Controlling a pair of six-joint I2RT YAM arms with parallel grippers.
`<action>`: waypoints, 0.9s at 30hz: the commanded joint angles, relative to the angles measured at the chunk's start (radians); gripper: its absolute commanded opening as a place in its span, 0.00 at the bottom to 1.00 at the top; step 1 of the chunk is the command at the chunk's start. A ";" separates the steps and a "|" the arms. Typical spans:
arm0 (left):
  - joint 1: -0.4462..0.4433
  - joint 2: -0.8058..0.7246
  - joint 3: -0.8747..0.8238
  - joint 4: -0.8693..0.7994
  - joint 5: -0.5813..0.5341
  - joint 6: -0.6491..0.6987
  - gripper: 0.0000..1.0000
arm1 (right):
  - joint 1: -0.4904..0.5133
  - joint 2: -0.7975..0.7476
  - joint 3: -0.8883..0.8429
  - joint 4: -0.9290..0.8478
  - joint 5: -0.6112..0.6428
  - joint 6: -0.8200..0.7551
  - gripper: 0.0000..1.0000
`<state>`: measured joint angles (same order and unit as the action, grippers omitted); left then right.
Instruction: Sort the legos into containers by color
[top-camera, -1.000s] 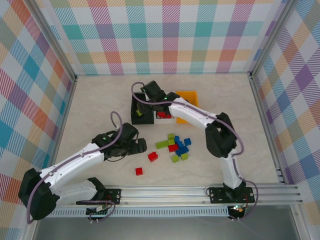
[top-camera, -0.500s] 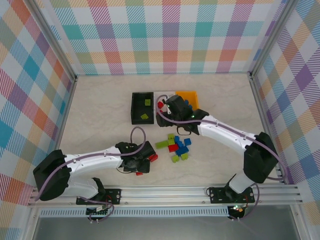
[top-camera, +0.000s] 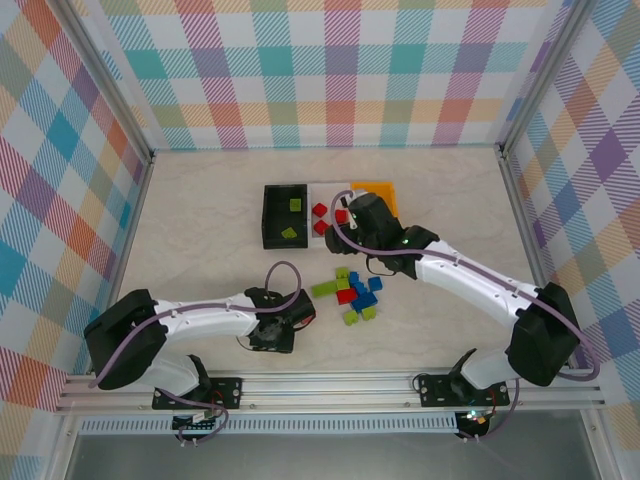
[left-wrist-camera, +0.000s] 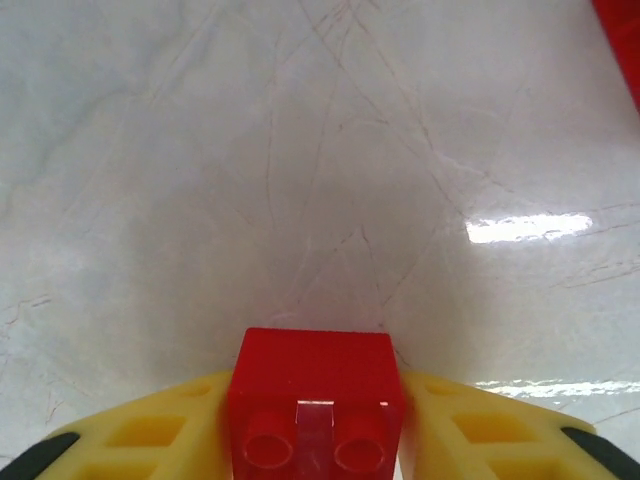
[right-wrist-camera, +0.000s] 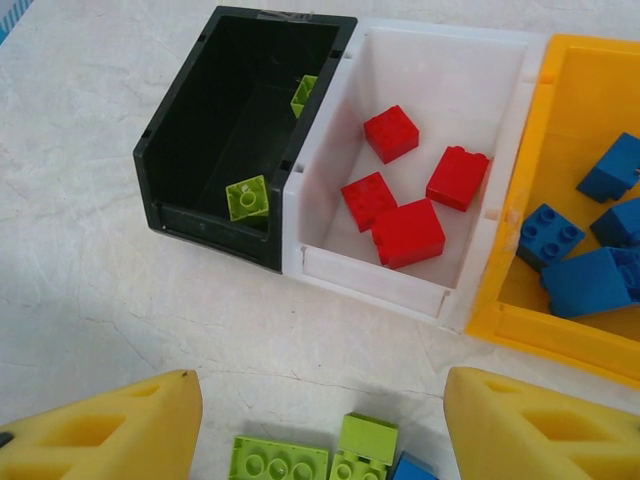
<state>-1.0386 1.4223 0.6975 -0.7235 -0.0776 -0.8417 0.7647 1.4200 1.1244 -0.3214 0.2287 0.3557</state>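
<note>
In the left wrist view, the left gripper is pinched narrow on a red brick lying on the counter. The brick juts forward past the fingers, so I'd worry it twists or pops free on the lift. In the right wrist view, the right gripper hangs wide and empty just in front of the white bin, where four red bricks lie, so a brick carried there could bump it. From overhead, the held brick sits well apart from the white bin on its near side, and a low carry could clip the loose pile close to that path.
</note>
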 joint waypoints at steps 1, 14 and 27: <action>-0.003 0.000 -0.006 -0.028 -0.056 -0.006 0.36 | -0.010 -0.031 -0.017 0.017 0.018 0.018 0.65; 0.229 0.100 0.497 -0.017 -0.220 0.215 0.34 | -0.029 -0.167 -0.160 -0.011 0.062 0.080 0.66; 0.327 0.754 1.258 -0.118 -0.292 0.340 0.31 | -0.039 -0.290 -0.269 -0.074 0.076 0.115 0.68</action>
<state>-0.7212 2.1124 1.8450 -0.7620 -0.3328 -0.5468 0.7315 1.1667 0.8738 -0.3798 0.2825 0.4530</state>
